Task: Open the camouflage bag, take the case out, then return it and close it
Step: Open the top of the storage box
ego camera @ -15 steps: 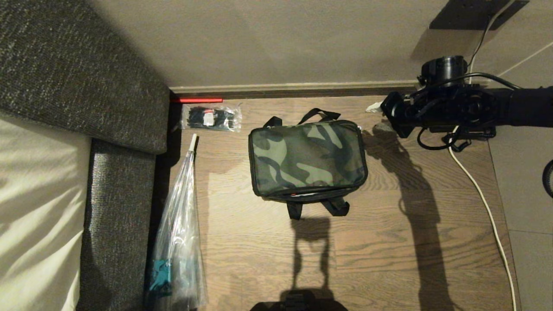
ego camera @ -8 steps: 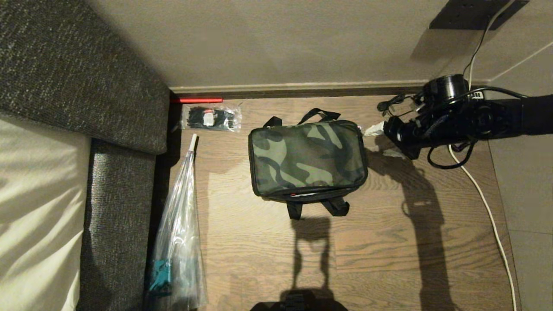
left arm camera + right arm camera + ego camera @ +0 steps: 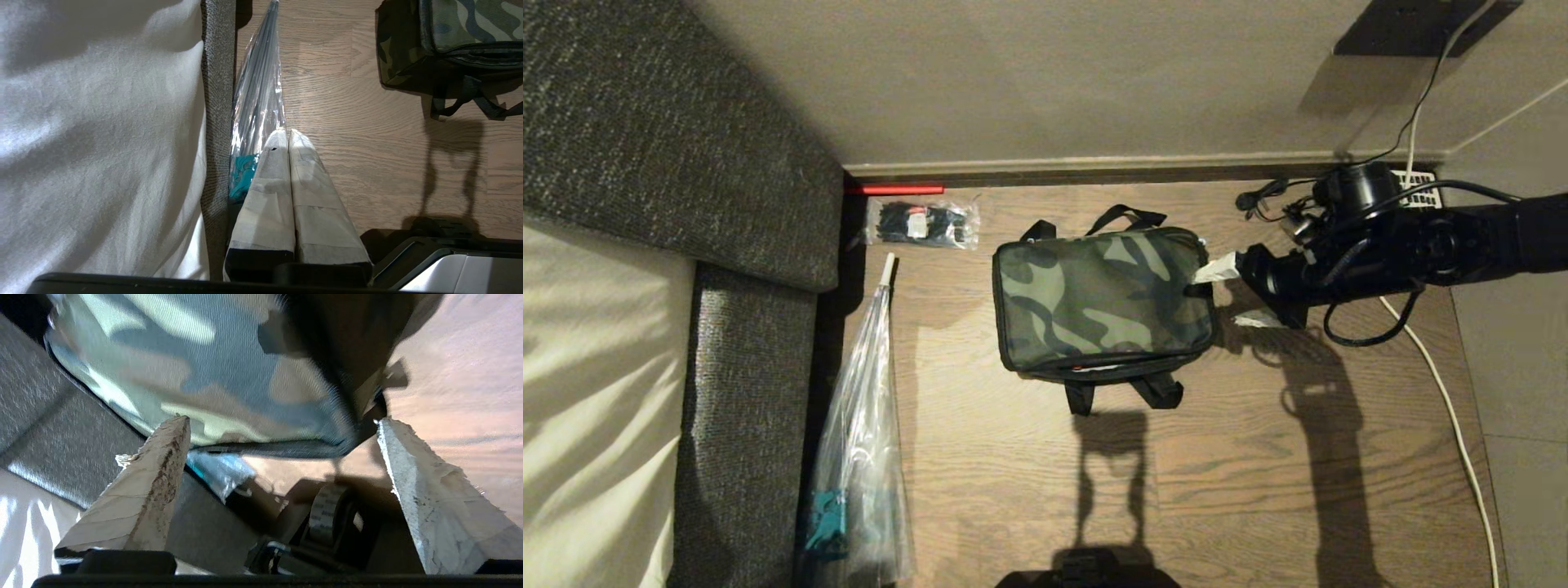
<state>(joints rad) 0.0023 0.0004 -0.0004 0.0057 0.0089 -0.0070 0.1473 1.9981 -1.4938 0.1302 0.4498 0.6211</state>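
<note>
The camouflage bag [image 3: 1103,298] lies flat on the wooden floor with its lid down, black straps sticking out at front and back. A thin red sliver shows along its front seam. My right gripper [image 3: 1223,296] hangs at the bag's right end, open, one taped fingertip over the bag's right edge and the other just off it. In the right wrist view the bag [image 3: 204,375] fills the space ahead of the right gripper [image 3: 281,420], with nothing between the fingers. My left gripper [image 3: 286,132] is shut and parked beside the bed edge. The case is out of view.
A grey upholstered bed frame [image 3: 752,327] with white bedding runs along the left. A folded clear umbrella [image 3: 862,425] lies beside it, and a packet of black items [image 3: 921,222] sits near the wall. A white cable [image 3: 1437,384] trails across the floor at right.
My right arm has swung in from the back right towards the bag's right end. Its fingers have spread wider. The bag and left arm have not moved.
</note>
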